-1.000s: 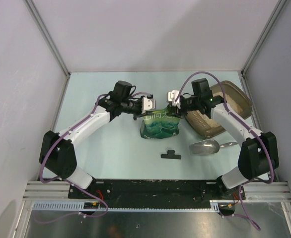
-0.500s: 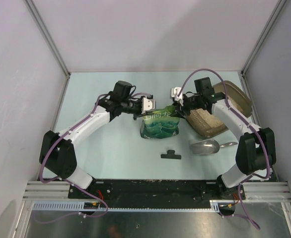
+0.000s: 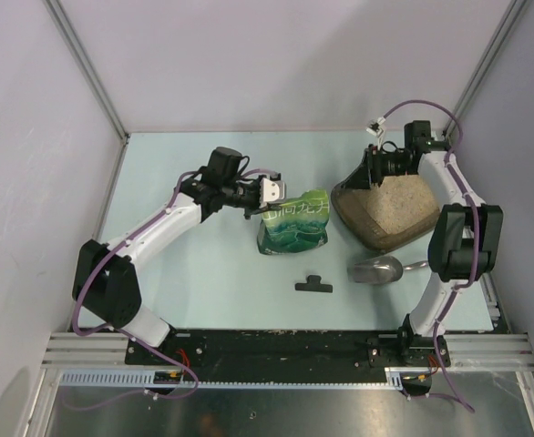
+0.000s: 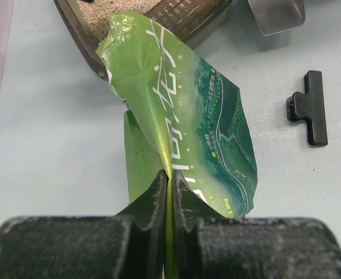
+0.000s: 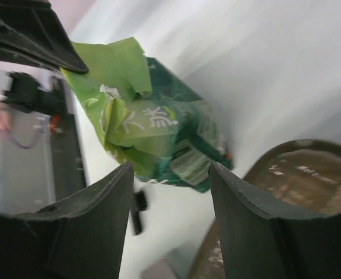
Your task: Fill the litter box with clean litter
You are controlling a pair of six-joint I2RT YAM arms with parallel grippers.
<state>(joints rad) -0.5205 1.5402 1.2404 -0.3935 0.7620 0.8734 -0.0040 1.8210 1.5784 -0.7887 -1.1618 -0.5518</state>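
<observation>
Two white-and-black arms reach over the pale blue table [image 3: 194, 264]. On the left, the left gripper [image 3: 272, 193] has its fingers [image 4: 156, 195] clenched on the crumpled top edge of a green printed plastic pouch bag [image 3: 294, 226], which stands upright near the table's middle. Nearer the arm bases lies a small black plastic clip [image 3: 313, 284], and to its right a silver metal scoop [image 3: 376, 269] lies flat, just beside the near edge of the litter box. The shallow brown translucent plastic litter box [image 3: 356, 223] sits at the table's right, holding pale beige sandy clean litter [image 3: 399, 202] across its floor. The right gripper [image 3: 369, 170] hovers at the box's far left corner, fingers [image 5: 95, 203] spread apart and holding nothing.
</observation>
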